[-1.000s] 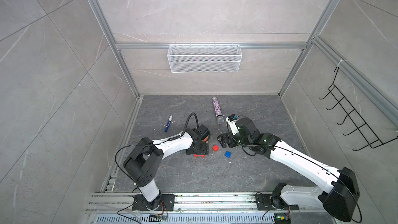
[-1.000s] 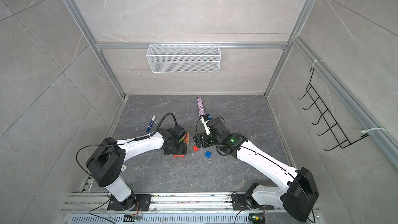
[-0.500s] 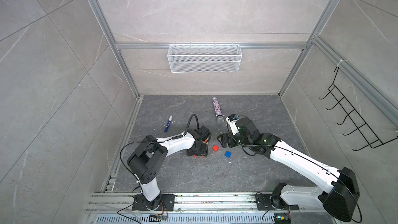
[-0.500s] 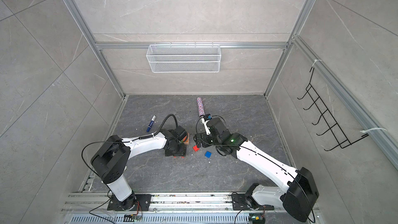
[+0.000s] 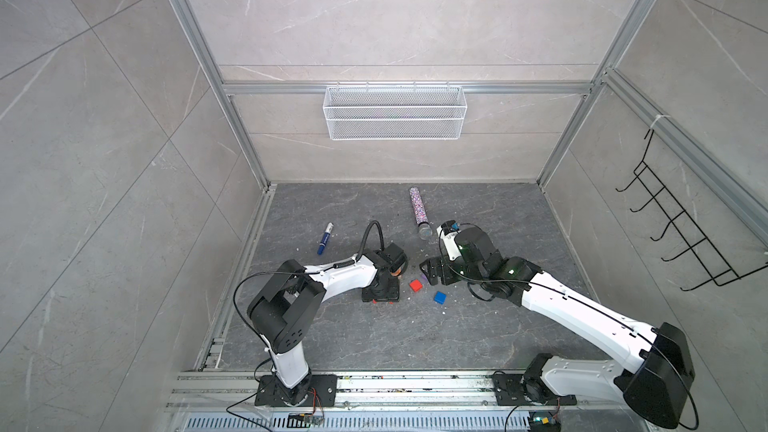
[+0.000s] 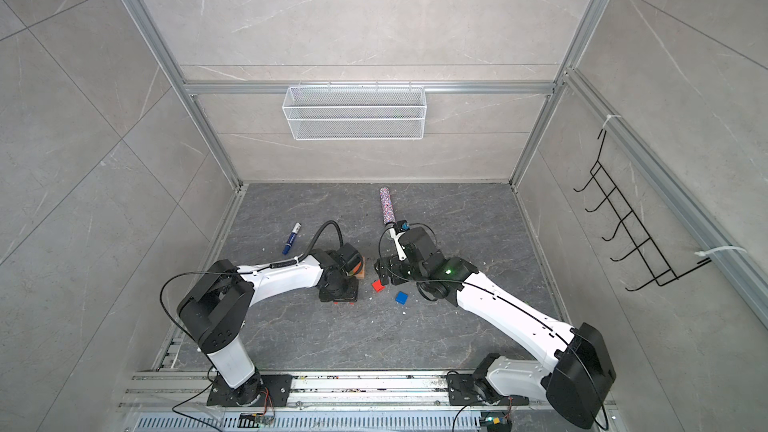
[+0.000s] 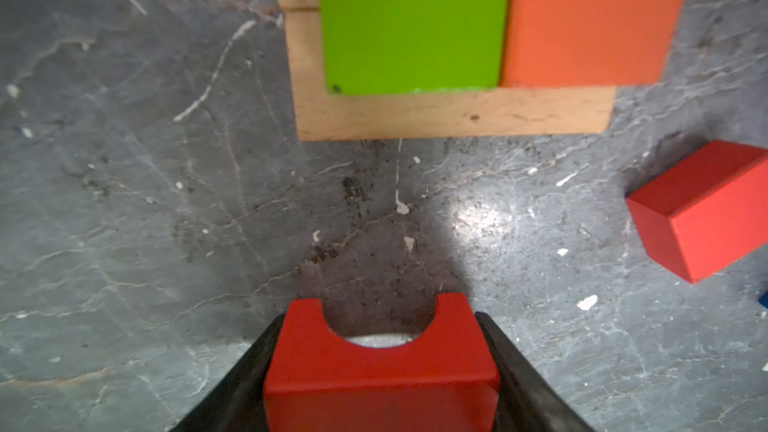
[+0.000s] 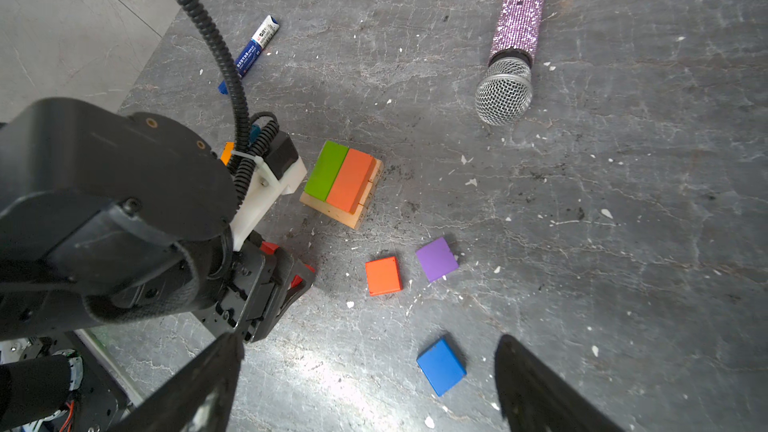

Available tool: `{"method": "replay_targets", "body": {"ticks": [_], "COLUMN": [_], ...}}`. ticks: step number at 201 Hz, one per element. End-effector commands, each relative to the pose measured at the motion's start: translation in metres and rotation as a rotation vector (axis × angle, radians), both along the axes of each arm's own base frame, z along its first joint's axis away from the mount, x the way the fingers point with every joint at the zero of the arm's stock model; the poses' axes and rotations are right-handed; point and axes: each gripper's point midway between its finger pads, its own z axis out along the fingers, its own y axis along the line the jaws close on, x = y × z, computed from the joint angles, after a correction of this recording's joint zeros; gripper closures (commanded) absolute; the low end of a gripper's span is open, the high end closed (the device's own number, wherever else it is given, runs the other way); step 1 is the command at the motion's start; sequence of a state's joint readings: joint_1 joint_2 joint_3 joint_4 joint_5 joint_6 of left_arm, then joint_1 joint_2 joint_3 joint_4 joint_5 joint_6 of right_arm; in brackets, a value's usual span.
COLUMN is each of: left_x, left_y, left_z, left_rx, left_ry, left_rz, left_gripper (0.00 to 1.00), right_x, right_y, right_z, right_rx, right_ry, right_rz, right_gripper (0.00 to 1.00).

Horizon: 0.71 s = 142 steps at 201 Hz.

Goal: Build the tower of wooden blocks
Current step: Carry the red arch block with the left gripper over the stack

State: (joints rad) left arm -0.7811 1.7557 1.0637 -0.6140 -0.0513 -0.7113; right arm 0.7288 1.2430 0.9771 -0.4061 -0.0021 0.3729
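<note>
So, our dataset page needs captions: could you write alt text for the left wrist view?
A red arch block sits clamped in the left tool. Beyond it on the grey floor, a green block and an orange block lie side by side on a tan base, with a loose red block nearby.

My left gripper (image 7: 378, 322) clamps a red notched block (image 7: 380, 371); ahead, a green block (image 7: 413, 22) and orange block (image 7: 594, 18) top a tan base (image 7: 453, 112).

The left arm (image 5: 340, 278) and right arm (image 5: 582, 309) have white shells and black joints. A black ribbed cable (image 8: 214, 45) arcs from the left wrist. The right gripper (image 8: 370, 340) has black tapered fingers (image 8: 536, 392).
</note>
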Motion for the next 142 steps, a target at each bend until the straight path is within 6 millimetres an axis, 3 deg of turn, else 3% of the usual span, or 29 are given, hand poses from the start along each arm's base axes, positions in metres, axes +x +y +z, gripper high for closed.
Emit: {"method": "replay_targets", "body": {"ticks": [1,58,142], "left_x": [0.003,0.007,0.031], "left_y": [-0.003,-0.002,-0.010], "left_z": [0.004,0.025,0.058], "left_rx": [-0.012,-0.002,0.005], "left_ry": [-0.011,-0.043,-0.084], "left_rz": [0.014,-0.001,-0.025], "left_gripper": [0.39,0.52,0.54], "right_x": [0.001,-0.002,-0.018], "right_y": [-0.004,-0.010,-0.016], "right_z": [0.006,0.001,-0.015], "right_rx": [0.008,-0.012,-0.011], "right_ry": [-0.022,-0.008,0.027], "right_rz": [-0.021,-0.035,-0.009], "right_gripper": [0.05,0.05,0.04]}}
